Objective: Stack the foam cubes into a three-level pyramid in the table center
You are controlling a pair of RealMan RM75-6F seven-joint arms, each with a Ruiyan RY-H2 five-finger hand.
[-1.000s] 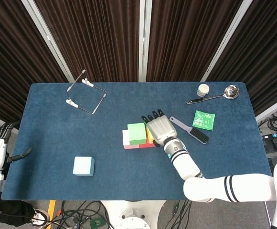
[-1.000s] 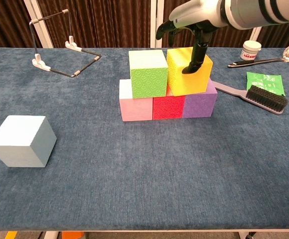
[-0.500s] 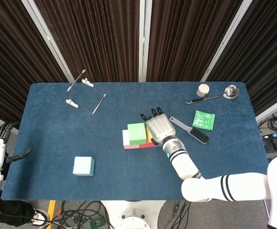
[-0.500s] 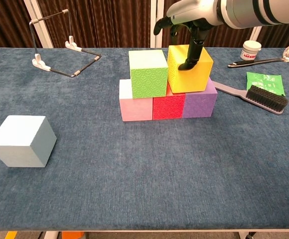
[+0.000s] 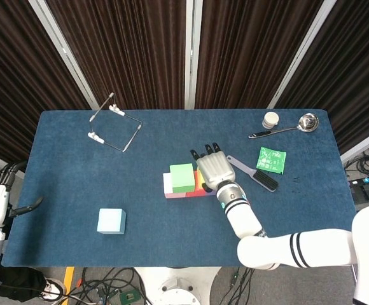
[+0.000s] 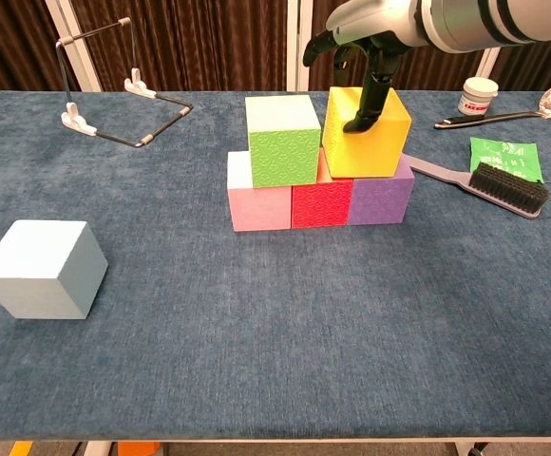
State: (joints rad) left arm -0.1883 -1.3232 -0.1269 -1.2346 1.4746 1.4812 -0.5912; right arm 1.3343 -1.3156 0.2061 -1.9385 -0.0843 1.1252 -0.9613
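Six foam cubes: pink [image 6: 258, 202], red [image 6: 320, 202], purple [image 6: 382, 197] in a row; green [image 6: 283, 140] and yellow cube [image 6: 364, 134] above; pale blue cube [image 6: 41, 269] well apart. Right hand [image 6: 366, 33] grips the yellow cube, fingers [image 6: 365, 103] clamped over it.

A bottom row of 3 foam cubes sits touching side by side: pink cube [image 6: 258, 205], red cube [image 6: 320, 203], purple cube [image 6: 382, 199]. On top stand a green cube [image 6: 283, 141] and a yellow cube [image 6: 365, 133], a slight gap between them. A light blue cube [image 6: 42, 269] lies well apart to the left.
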